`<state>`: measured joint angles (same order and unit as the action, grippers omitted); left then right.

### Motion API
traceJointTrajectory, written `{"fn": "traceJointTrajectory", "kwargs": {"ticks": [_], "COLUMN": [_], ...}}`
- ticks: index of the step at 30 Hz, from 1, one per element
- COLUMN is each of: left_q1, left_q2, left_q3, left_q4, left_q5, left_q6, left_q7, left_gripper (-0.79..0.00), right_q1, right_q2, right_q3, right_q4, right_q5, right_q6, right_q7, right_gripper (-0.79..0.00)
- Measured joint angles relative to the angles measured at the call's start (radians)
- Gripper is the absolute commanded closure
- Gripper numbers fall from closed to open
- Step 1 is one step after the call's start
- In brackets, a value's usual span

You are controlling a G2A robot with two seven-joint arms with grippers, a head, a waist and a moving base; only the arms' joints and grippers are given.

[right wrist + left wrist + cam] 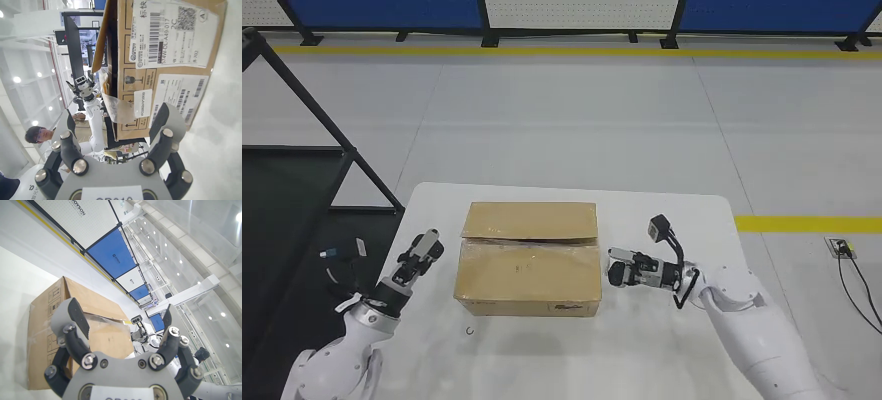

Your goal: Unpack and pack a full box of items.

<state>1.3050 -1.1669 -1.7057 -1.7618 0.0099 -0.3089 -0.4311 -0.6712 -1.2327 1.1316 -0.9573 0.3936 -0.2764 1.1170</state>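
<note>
At the middle of the white bench (662, 215), a brown cardboard box (530, 265) is seen resting flat, with white printed labels stuck on the end facing the right arm. One top flap is noted slightly lifted along the seam, and a strip of clear tape (121, 110) hangs loose from it. The left gripper (427, 245) is held just beside the box's left end, apart from it, jaws spread wide, nothing held. The right gripper (612, 271) is held close against the right end, likewise wide open and empty; contact with the cardboard cannot be told. A small dark ring-like bit (471, 331) is observed on the bench near the box's front left corner.
</note>
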Motion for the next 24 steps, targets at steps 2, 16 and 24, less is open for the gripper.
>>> {"fn": "traceJointTrajectory", "kwargs": {"ticks": [2,16,24], "left_q1": [0.001,-0.009,-0.015], "left_q2": [0.001,0.005,0.008], "left_q3": [0.002,0.013,0.008], "left_q4": [-0.003,0.002,0.013], "left_q5": [0.002,0.004,-0.007], "left_q6": [0.003,0.004,-0.003], "left_q7": [0.001,0.009,0.011], "left_gripper": [-0.785,-0.785,-0.785], "right_q1": [0.017,0.004,-0.017], "right_q2": [-0.010,0.001,0.011], "right_q3": [-0.008,0.052,0.052], "right_q4": [0.031,-0.033,-0.152], "right_q5": [0.053,0.279,0.189], "right_q6": [-0.047,-0.138,-0.144], "right_q7": [0.013,0.290,0.213], "right_gripper": [-0.785,-0.785,-0.785]}}
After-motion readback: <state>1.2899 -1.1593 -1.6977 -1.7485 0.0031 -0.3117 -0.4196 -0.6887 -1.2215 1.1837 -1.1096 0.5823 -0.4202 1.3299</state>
